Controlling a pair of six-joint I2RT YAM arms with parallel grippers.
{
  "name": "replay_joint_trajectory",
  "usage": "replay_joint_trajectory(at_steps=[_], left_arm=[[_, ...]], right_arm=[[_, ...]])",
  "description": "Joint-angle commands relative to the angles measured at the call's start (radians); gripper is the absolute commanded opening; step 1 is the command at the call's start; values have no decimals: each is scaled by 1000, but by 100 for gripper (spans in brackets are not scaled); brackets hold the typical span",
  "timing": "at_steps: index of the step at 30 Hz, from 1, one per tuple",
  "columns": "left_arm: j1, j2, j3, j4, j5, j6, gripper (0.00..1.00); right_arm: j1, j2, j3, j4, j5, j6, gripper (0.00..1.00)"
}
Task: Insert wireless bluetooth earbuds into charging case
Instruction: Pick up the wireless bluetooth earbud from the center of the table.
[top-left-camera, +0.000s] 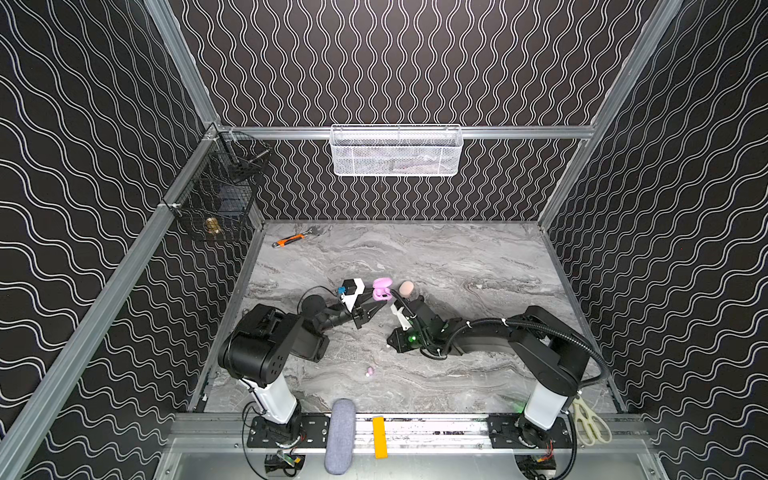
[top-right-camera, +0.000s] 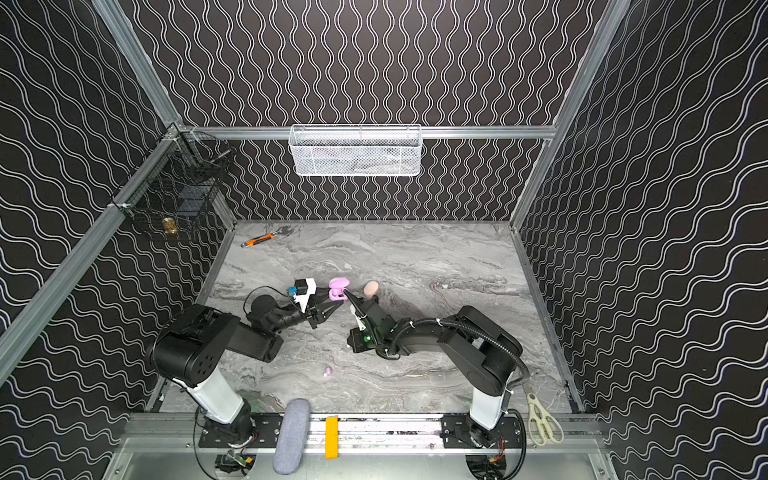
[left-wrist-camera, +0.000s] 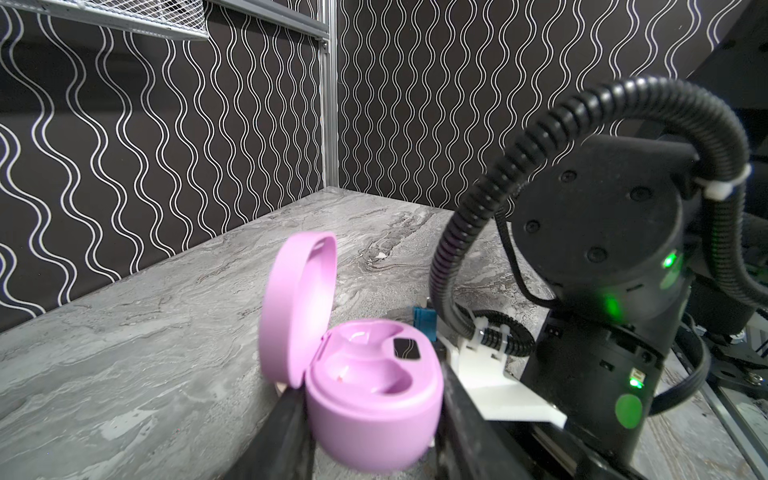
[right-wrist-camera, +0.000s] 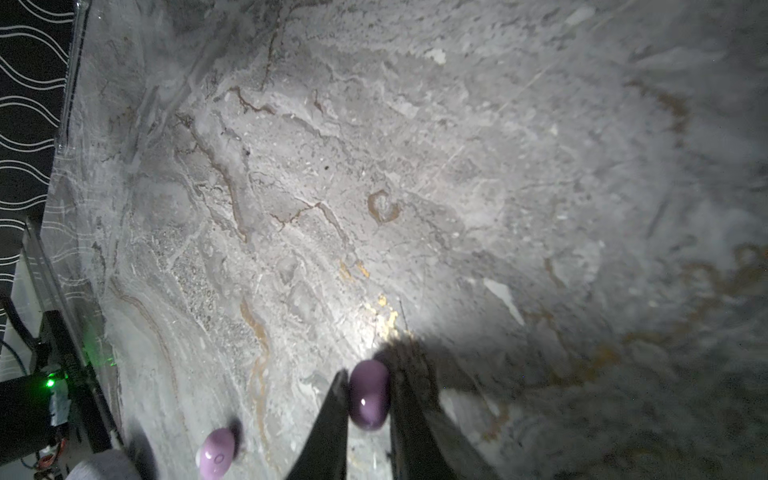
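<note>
Case (top-left-camera: 381, 291), pink with its lid up, sits mid-table in both top views, clamped at the base by the left gripper (top-left-camera: 379, 301). The right arm reaches in just right of it, a peach oval (top-left-camera: 406, 287) stands slightly farther right, and a loose bud (top-left-camera: 369, 371) lies on the table (top-left-camera: 478, 257) nearer the front. Left wrist view: both fingers press the case's sides. Right wrist view: the right gripper (right-wrist-camera: 369, 374) pinches a lilac bud (right-wrist-camera: 369, 399) between its fingertips, and the loose bud lies on the table off to one side.
</note>
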Motion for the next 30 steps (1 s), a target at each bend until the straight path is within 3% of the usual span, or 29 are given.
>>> replay_joint_trajectory(at_steps=[1,21,30], left_arm=[[1,3,7,27,8,-7,36],[-52,-13,-20,27,14,73,36],[-85,-23,-34,26,-2,118,36]], right_arm=[[2,-22,-4,-19,14,-13,19],[2,-296,-15,-288,244,-29,18],[6,-405,119,-525,434,-14,17]])
